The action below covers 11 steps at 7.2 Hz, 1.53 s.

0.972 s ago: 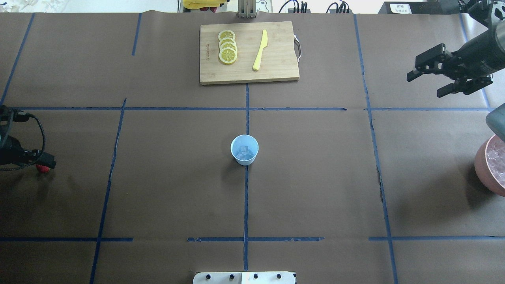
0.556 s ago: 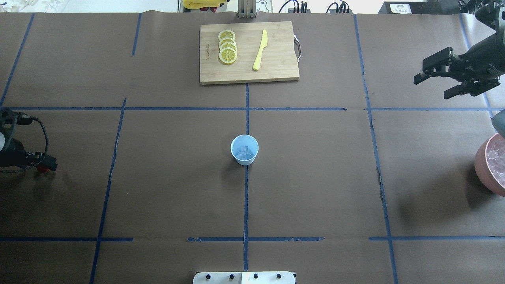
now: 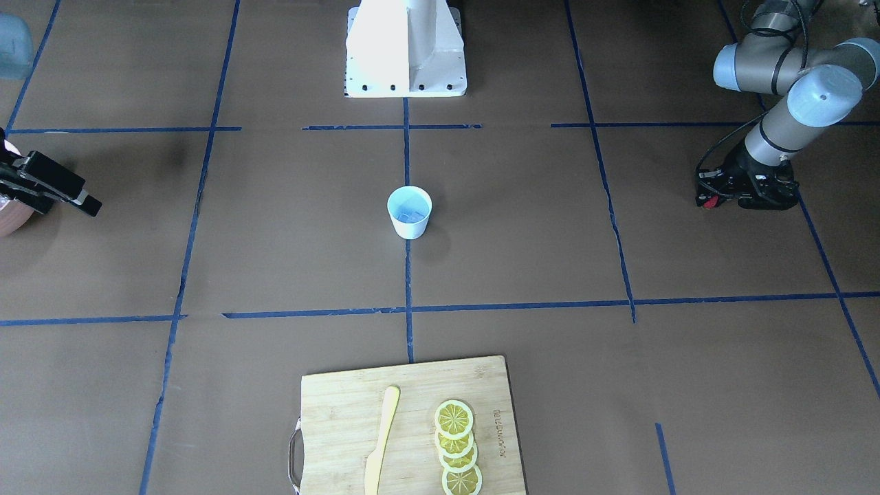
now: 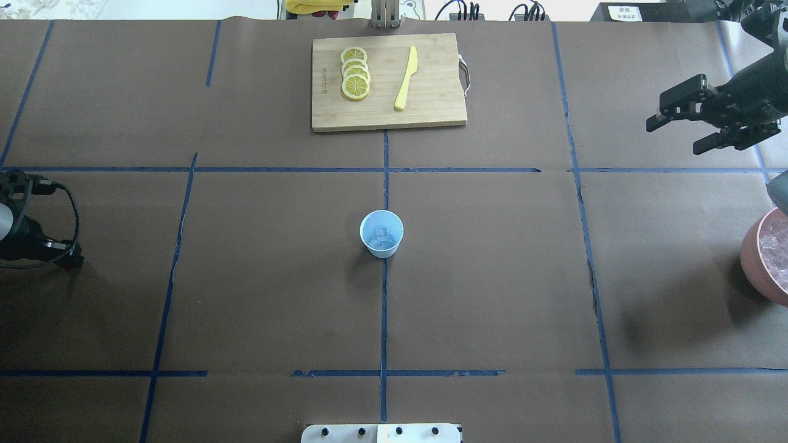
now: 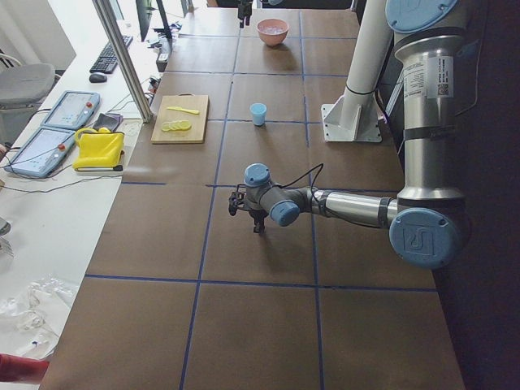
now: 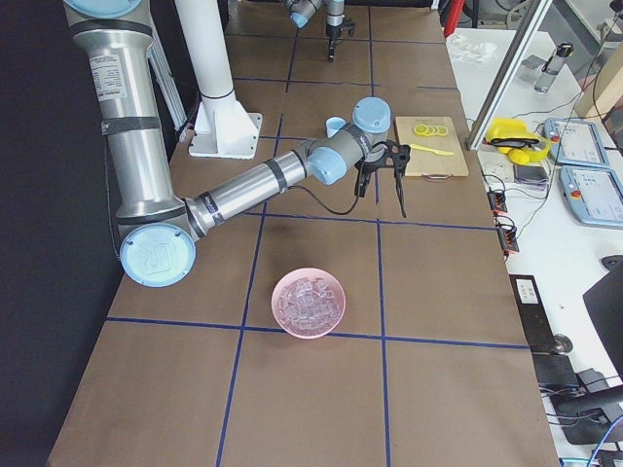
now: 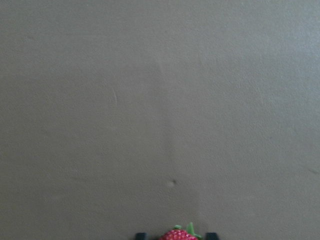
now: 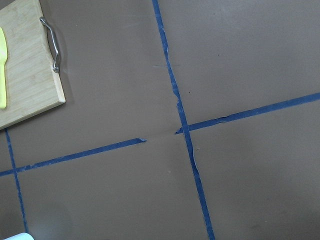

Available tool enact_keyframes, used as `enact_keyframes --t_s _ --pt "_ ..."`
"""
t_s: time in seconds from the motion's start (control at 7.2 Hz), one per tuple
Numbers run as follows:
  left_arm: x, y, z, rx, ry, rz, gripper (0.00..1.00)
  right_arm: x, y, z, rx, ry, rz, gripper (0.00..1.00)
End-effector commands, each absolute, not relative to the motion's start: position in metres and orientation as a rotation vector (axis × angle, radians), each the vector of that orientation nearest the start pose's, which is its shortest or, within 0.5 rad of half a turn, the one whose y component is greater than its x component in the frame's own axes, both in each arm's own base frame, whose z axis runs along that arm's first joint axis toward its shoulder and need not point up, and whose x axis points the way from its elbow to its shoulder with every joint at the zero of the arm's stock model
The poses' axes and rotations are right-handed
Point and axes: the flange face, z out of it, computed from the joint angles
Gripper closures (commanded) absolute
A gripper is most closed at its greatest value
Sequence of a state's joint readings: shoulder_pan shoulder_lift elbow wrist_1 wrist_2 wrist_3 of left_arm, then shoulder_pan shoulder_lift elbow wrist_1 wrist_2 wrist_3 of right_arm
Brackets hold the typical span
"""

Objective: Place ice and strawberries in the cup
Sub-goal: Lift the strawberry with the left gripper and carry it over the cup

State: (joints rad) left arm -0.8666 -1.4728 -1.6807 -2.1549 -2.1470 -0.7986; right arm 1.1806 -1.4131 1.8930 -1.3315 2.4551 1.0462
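Strawberry (image 7: 178, 234) inside spread left gripper (image 7: 177, 237), well apart from cup (image 4: 385, 250) holding ice (image 4: 383, 234), right gripper (image 4: 673, 137) spread, well apart from cup

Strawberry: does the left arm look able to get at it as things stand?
Likely yes: the strawberry sits between the left hand's open fingers, gaps either side, nothing covering it.

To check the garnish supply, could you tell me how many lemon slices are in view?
4 lemon slices, overlapping in one row on the cutting board, left of the yellow knife in the overhead view. Others could hide underneath.
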Motion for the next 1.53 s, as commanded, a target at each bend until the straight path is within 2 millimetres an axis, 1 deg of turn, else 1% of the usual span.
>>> enact_keyframes --t_s 0.0,0.14,0.28,0.42,0.56,0.69,0.83,0.97,1.11,1.39 --pt "0.25 -0.414 0.5 0.137 0.92 0.103 1.0 -0.148 -0.513 0.384 -0.048 -1.075 0.277 0.0" --pt "0.272 -0.433 0.422 0.136 1.053 0.024 1.0 -0.148 -0.512 0.383 -0.049 -1.076 0.276 0.0" --pt "0.312 -0.444 0.342 0.123 1.171 -0.008 1.0 -0.147 -0.511 0.385 -0.05 -1.075 0.279 0.0" --pt "0.397 -0.419 0.272 0.037 1.25 0.004 1.0 -0.143 -0.506 0.395 -0.057 -1.065 0.288 0.0" --pt "0.454 -0.42 0.21 0.063 1.223 -0.047 1.0 -0.13 -0.505 0.403 -0.037 -1.06 0.281 0.0" --pt "0.501 -0.406 0.175 0.085 1.188 -0.045 1.0 -0.123 -0.499 0.42 -0.03 -1.043 0.254 0.0" --pt "0.531 -0.41 0.154 0.139 1.177 -0.064 1.0 -0.122 -0.499 0.421 -0.025 -1.042 0.246 0.0" --pt "0.545 -0.418 0.161 0.142 1.148 -0.071 1.0 -0.122 -0.498 0.421 -0.025 -1.042 0.246 0.0" --pt "0.55 -0.421 0.161 0.142 1.142 -0.072 0.96 -0.122 -0.498 0.421 -0.025 -1.042 0.246 0.0" --pt "0.551 -0.424 0.158 0.16 1.139 -0.082 0.9 -0.122 -0.497 0.419 -0.025 -1.047 0.243 0.0"
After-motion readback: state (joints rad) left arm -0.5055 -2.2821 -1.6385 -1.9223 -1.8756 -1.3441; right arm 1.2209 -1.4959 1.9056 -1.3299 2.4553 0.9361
